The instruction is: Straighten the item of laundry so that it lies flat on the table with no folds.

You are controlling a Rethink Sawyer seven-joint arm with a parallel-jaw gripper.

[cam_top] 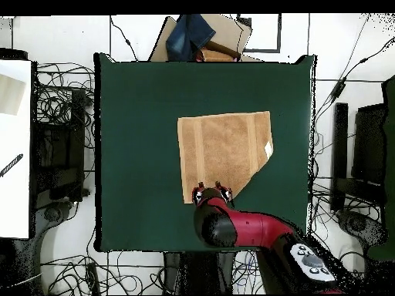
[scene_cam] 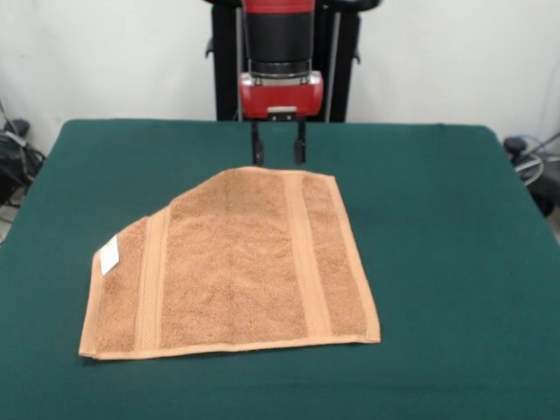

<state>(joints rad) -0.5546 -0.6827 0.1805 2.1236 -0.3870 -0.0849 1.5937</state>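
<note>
Lying on the green surface (scene_cam: 455, 227), the orange-tan towel (scene_cam: 236, 262) is spread near the middle, a little to the left in the front view. Most of it is flat, and two woven bands run across it near its two short ends. One corner on the far side, the one toward the robot, is turned in, so this edge runs diagonally instead of making a square corner. A small white tag (scene_cam: 109, 255) sits at the edge next to that diagonal part. The red and black arm comes down from above, and the tool (scene_cam: 278, 154) stands just behind the far edge of the towel. Its two dark fingers (scene_cam: 257, 147) point straight down with a clear gap between them, and they hold nothing. From overhead the tool (cam_top: 211, 190) is at the towel's edge (cam_top: 224, 154) nearest to the robot's base.
</note>
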